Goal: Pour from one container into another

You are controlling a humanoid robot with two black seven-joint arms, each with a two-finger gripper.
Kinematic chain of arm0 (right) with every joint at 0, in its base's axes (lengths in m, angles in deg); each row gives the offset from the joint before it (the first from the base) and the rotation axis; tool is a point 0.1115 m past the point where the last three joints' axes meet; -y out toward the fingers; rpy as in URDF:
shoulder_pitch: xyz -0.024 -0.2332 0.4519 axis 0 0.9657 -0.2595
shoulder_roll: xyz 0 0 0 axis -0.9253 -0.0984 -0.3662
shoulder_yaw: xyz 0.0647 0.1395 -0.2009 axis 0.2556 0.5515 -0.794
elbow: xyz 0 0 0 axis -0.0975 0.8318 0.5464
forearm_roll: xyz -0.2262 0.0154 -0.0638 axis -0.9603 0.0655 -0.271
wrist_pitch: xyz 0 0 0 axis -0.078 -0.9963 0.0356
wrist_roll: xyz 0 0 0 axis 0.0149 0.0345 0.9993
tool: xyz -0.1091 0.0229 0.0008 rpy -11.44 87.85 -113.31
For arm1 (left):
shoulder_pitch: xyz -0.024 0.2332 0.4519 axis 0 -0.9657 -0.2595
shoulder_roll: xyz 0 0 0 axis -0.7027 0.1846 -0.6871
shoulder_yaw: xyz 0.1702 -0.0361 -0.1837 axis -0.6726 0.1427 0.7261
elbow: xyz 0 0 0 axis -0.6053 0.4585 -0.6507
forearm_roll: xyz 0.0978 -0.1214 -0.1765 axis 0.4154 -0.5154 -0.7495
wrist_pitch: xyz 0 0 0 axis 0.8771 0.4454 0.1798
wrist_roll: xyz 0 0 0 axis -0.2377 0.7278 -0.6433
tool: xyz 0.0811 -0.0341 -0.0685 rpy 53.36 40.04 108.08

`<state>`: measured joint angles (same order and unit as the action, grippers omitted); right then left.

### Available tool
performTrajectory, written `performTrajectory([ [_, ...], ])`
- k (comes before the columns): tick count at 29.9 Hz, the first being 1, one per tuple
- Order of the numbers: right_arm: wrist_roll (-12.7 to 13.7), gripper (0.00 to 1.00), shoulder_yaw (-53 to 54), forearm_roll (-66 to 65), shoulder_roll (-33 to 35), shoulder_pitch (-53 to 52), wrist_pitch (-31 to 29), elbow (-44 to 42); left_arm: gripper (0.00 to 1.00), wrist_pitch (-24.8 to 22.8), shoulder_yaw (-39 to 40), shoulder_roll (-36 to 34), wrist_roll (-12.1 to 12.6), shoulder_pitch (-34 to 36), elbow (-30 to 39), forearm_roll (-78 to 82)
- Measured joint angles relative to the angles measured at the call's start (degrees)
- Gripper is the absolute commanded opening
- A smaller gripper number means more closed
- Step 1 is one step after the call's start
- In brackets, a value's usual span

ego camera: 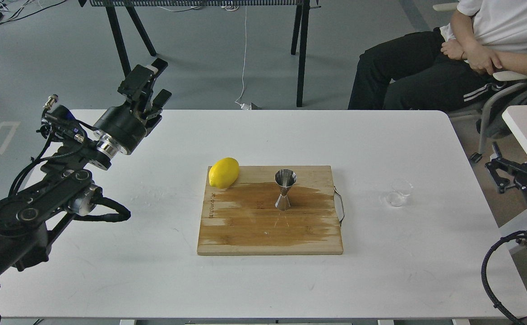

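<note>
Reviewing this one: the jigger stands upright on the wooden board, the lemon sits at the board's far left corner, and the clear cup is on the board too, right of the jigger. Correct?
Not quite. The head view shows the clear cup off the wooden board, standing on the white table to the board's right. The rest holds: the jigger stands upright on the board, and the lemon sits at its far left corner.

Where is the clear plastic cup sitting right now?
In the head view, the clear plastic cup stands on the bare white table, right of the cutting board and its metal handle, nearest the right gripper.
</note>
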<state>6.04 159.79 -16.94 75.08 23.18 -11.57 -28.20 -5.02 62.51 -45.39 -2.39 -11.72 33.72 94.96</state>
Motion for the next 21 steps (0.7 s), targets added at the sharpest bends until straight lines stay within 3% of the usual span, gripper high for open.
performTrajectory([
  [5,0.3,1.00,-2.8,4.9,-0.6,4.9,0.1,4.2,1.00,-9.7,2.8,1.8,0.7,1.6,-8.7,-18.7],
  [9,1.8,1.00,-4.9,9.7,-1.0,4.7,6.0,4.7,1.00,-13.6,3.1,2.8,1.2,2.9,-14.2,-26.6],
  [16,3.9,1.00,-5.7,11.0,-3.6,1.1,20.9,6.2,1.00,-14.5,3.1,3.0,1.3,3.0,-15.0,-28.0],
  [21,4.5,1.00,-7.6,10.6,-6.6,-1.4,25.8,5.7,1.00,-14.0,3.2,3.1,1.3,3.4,-15.0,-28.1],
])
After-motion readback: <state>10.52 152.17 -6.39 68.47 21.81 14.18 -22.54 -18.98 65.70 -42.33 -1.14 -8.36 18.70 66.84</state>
